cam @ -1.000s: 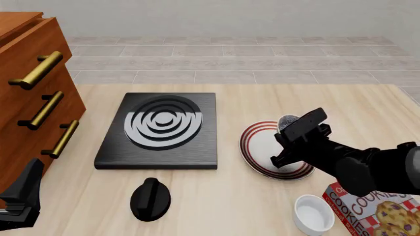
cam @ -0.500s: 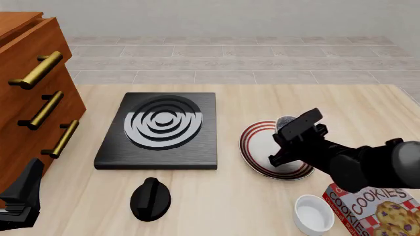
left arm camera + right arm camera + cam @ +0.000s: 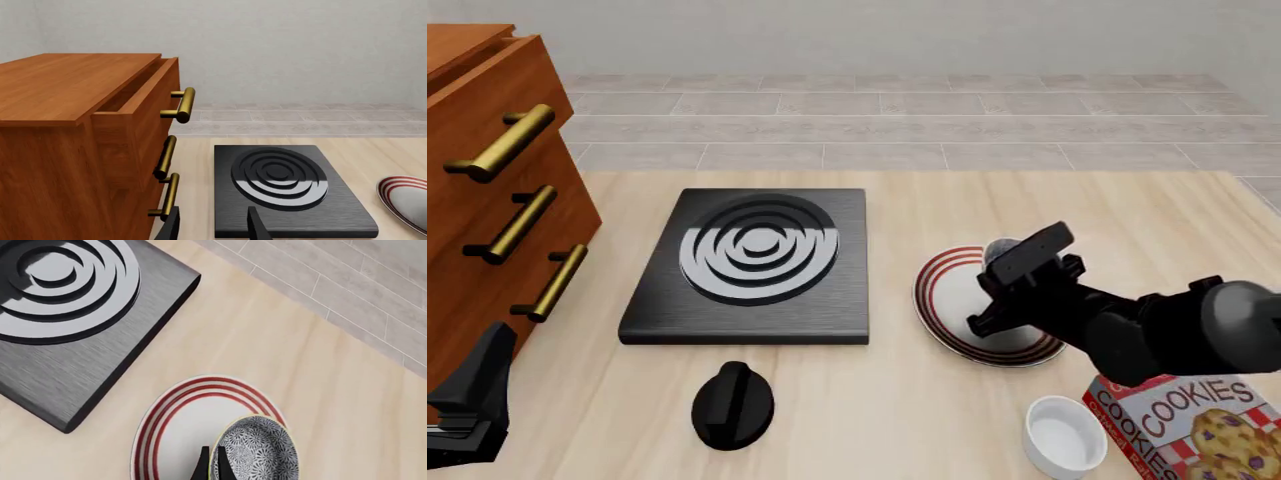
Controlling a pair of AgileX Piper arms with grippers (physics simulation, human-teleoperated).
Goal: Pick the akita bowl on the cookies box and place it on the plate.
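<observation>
— How far along was it?
— I had the bowl (image 3: 257, 452) over the plate (image 3: 175, 425), right tool (image 3: 211, 466) pinching its rim. Release remained. Left tool (image 3: 212, 227) gaped, empty.

Akita bowl (image 3: 259, 452) on plate (image 3: 175, 427), stove (image 3: 751, 262) left

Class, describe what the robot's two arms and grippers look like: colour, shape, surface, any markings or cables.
The right arm is matte black with rounded, bulbous links narrowing to a blocky right gripper with thin, flat black fingers. The left gripper shows two dark, tapering fingers. No cables, markings or logos are visible.
</observation>
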